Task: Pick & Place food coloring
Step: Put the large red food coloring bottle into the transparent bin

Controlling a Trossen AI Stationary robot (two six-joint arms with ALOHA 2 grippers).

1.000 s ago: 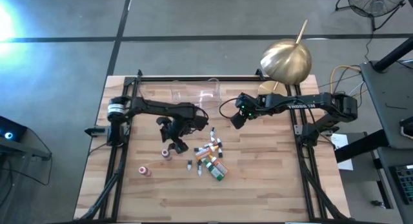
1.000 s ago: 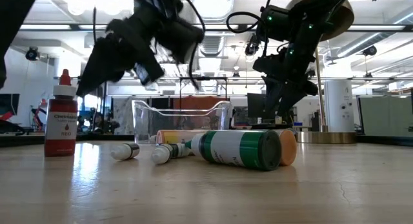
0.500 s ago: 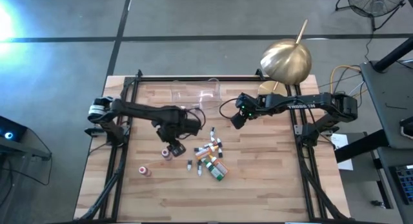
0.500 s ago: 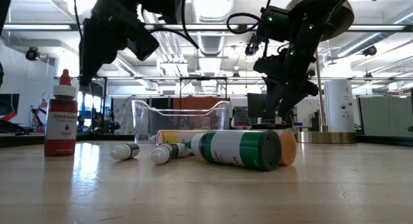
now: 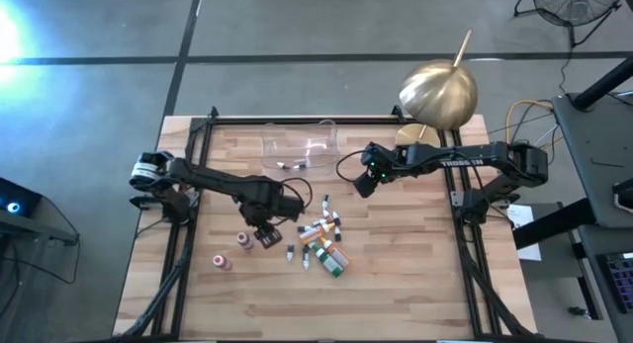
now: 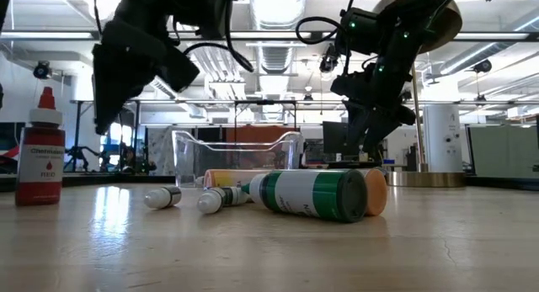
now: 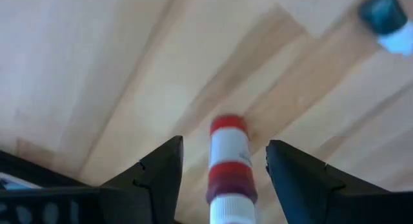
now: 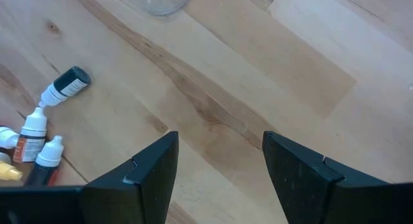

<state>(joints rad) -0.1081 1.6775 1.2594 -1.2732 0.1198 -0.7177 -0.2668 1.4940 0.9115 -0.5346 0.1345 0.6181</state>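
Wooden table planks [image 5: 396, 274] fill the high view, where a cluster of food coloring bottles [image 5: 324, 242] is seen just past centre toward 5 o'clock. The left gripper [image 5: 255, 235] is placed at the cluster's 9 o'clock; a red bottle [image 5: 244, 240] is seen beside it, and another bottle [image 5: 222, 262] lies at 8 o'clock. The right gripper [image 5: 364, 181] is held at 1 o'clock of the cluster, with a clear tray [image 5: 300, 150] toward 12 o'clock.

Low view: an upright red bottle [image 6: 40, 153] is shown left of the left gripper [image 6: 126, 69]; toppled bottles [image 6: 312, 193] lie centrally.

Left wrist view: fingers [image 7: 161, 175] are spread wide, the red bottle [image 7: 229, 166] between them, untouched.

Right wrist view: fingers [image 8: 151, 169] are parted over bare wood.
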